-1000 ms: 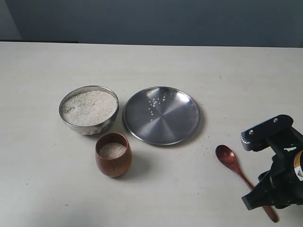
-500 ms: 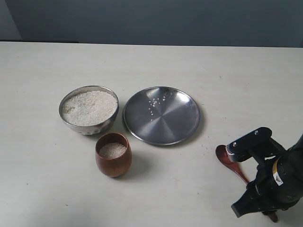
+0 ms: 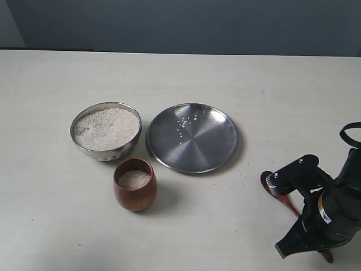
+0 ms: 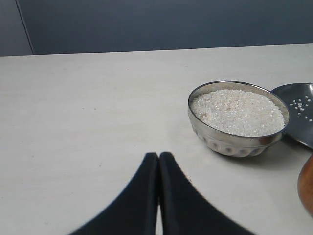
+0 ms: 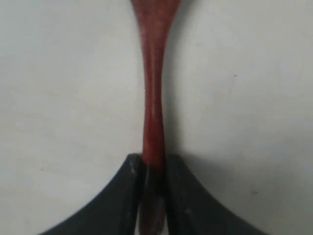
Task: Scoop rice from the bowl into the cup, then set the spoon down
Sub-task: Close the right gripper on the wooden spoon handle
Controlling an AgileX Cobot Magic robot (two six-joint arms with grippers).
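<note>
Pale tabletop (image 3: 56, 226), dark wall behind. From outside I see the bowl (image 3: 104, 151) full of rice (image 3: 107, 129). The cup (image 3: 135, 195), part filled, stands just beside the bowl, and the plate (image 3: 197, 147) is on the bowl's other side. The spoon (image 3: 290, 205) lies well apart from the bowl, past the plate. My left claw (image 4: 159, 161) is pinched together on nothing, well away from the bowl. My right claw (image 5: 153, 166) is narrowed onto the spoon's handle near its end. I'd lift slowly and level so it can't twist. No writing is legible, and the small label on the right arm (image 3: 338, 220) is too tiny to read.

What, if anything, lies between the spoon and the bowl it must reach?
The flat plate lies between the spoon and the bowl. Since the plate is low, a lifted spoon could probably pass over it.
</note>
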